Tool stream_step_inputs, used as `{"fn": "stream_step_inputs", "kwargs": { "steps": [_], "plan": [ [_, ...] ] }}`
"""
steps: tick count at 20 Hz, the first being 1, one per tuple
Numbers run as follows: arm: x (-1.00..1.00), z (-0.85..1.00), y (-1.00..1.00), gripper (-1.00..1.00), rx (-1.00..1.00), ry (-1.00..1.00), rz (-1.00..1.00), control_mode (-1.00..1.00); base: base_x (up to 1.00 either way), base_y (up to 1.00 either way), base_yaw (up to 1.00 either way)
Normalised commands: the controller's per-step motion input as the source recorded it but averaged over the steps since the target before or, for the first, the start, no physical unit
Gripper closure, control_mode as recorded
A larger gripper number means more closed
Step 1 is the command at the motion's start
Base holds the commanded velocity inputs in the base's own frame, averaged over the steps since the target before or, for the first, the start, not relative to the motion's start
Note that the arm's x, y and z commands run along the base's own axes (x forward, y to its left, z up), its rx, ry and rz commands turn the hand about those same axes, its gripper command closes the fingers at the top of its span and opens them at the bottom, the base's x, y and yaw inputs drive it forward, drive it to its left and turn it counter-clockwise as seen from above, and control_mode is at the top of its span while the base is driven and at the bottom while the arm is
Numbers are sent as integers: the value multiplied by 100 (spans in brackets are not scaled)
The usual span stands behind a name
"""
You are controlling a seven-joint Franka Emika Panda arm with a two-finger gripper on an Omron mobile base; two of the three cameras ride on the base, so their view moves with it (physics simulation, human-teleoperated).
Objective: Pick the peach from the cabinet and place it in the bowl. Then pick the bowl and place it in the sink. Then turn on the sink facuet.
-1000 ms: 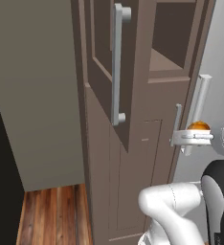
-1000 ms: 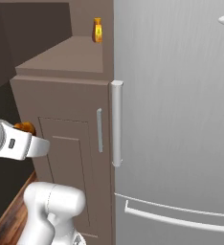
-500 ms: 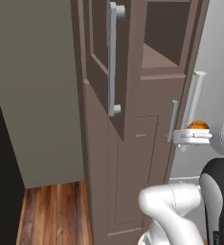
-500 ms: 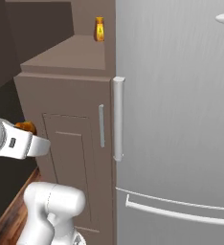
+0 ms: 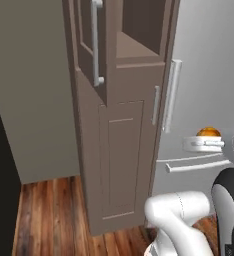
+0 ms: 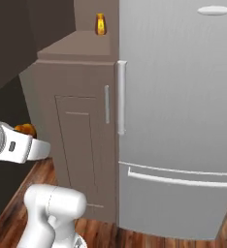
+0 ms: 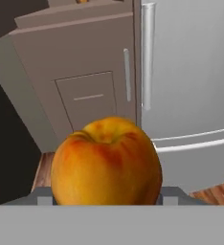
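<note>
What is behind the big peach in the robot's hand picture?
Behind the peach stand a brown cabinet and a grey fridge. The peach covers the cabinet's lower corner and some floor.

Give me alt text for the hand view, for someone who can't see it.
An orange-red peach sits large in the foreground, held at the gripper. Behind it stand a brown cabinet with a grey bar handle and, to its right, a grey refrigerator above a wood floor.

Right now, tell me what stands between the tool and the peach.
Nothing visible does. The peach sits right at the tool, close before the hand camera, clear of the cabinet beyond it. The grip itself can be seen.
</note>
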Motion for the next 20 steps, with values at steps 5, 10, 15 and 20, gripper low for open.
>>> {"fn": "stream_step_inputs", "kwargs": {
  "steps": [5, 10, 15, 20],
  "plan": [
    [0, 0, 0, 100, 0, 0, 0, 100, -6, -11, -58],
    [0, 0, 0, 100, 0, 0, 0, 100, -12, -1, -68],
    [0, 0, 0, 100, 0, 0, 0, 100, -3, -8, -56],
    [0, 0, 0, 100, 0, 0, 0, 100, 32, -41, -41]
  ]
}}
